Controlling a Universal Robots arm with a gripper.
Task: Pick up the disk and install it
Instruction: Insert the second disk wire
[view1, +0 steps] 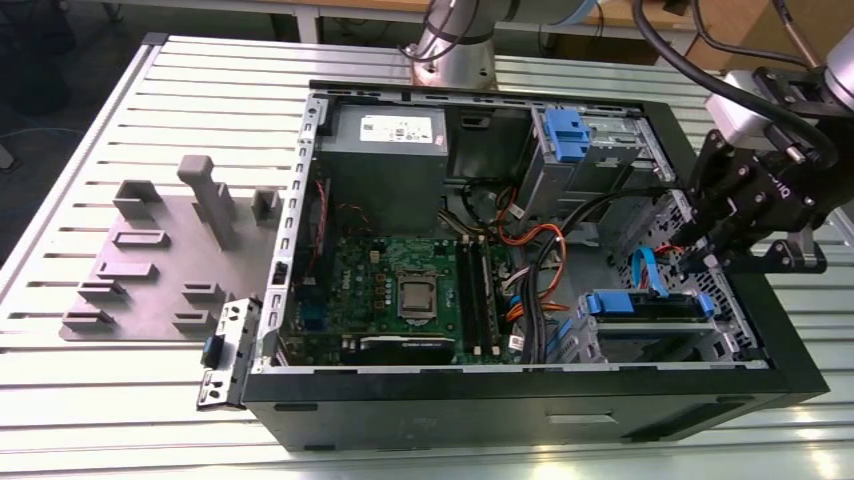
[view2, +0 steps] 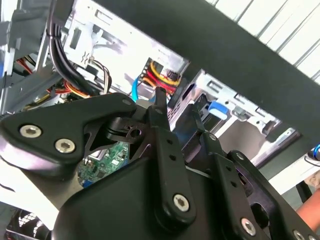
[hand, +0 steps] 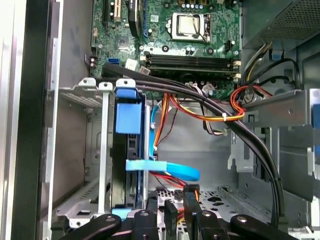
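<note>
Disk (hand: 127, 155) sits edge-up in the metal drive bay (hand: 102, 150) at the front corner of the open computer case (view1: 534, 400), its blue carrier (view1: 647, 305) showing between the bay walls. The gripper (hand: 172, 210) hangs just above the bay, beside the disk; its fingers (hand: 190, 200) stand slightly apart and grasp nothing. To my judgement, seating calls for a straight, even push along the bay rails, clear of the blue data cable (hand: 170, 170) (it crosses the disk). A white sticker (view1: 398, 128) marks the grey power supply; its print is unreadable.
</note>
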